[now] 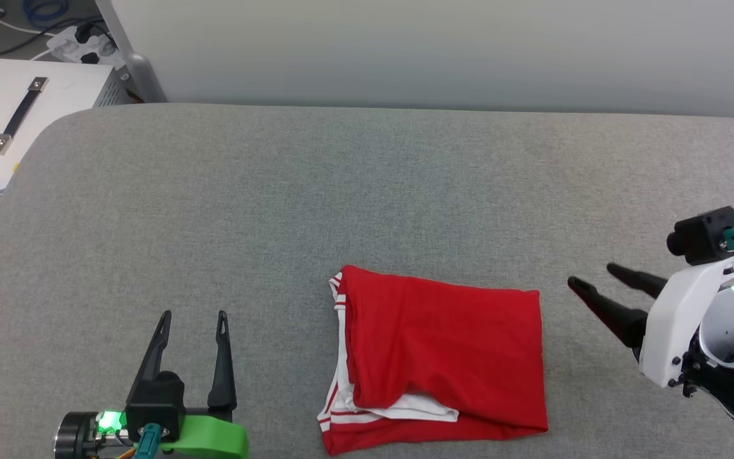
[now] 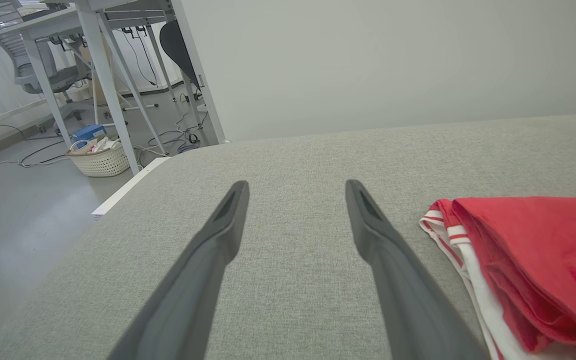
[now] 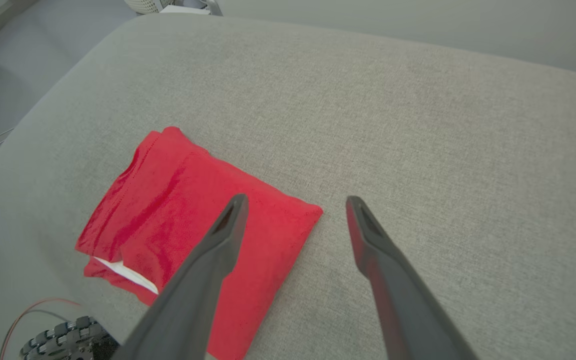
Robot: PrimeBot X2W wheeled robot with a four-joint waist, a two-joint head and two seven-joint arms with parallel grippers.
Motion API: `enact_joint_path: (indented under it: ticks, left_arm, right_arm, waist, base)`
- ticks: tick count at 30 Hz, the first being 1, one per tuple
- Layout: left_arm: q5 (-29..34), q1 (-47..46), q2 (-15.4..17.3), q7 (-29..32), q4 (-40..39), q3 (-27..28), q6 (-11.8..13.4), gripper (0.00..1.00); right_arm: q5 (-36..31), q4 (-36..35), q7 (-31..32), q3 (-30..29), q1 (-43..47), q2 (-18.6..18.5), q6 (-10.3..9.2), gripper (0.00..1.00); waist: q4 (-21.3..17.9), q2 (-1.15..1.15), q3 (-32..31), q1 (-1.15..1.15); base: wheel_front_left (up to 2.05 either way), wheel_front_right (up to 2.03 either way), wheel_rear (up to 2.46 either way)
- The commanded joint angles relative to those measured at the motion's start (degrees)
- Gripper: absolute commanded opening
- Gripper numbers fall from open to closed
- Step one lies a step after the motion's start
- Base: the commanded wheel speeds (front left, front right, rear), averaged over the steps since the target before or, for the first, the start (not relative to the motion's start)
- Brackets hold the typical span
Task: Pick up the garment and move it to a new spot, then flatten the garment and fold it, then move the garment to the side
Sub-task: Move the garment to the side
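**Left gripper (image 1: 194, 315) and right gripper (image 1: 590, 274), jaws wide and empty, flanking the folded garment (image 1: 443, 350).**

Neither gripper touches the cloth: the left stands apart from its striped left edge, and the right points at its far right corner from nearby. The garment lies as a compact red rectangle, with white showing along the left and near edges, on the robot's side of the grey padded table (image 1: 341, 191). Flattening and folding appear complete. The move to the side seems to remain, with no grip yet taken.
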Motion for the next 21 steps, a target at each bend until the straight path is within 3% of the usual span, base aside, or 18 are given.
enact_joint_path:
  ticks: [1,8,21]
  left_arm:
    - [0.39,-1.35,-0.26,-0.33,-0.02,0.03,-0.11,1.0]
    - [0.54,-2.72,-0.95,-0.33,-0.05,-0.86,-0.18,1.0]
    - [0.69,-5.07,-1.7,-0.33,-0.29,-1.57,0.1,1.0]
  right_arm:
    - [2.67,0.8,2.93,0.84,-0.57,-0.48,-0.04,1.0]
    - [11.47,5.58,12.39,2.9,0.18,-2.11,-0.04,1.0]
    - [13.47,14.67,10.08,9.25,-4.54,0.63,-0.04,1.0]
  waist:
    - [0.54,0.0,0.65,0.0]
    - [2.26,0.0,2.47,0.0]
    - [3.95,0.0,6.79,0.0]
  base:
    - [0.0,0.0,0.0]
    - [0.0,0.0,0.0]
    - [0.0,0.0,0.0]
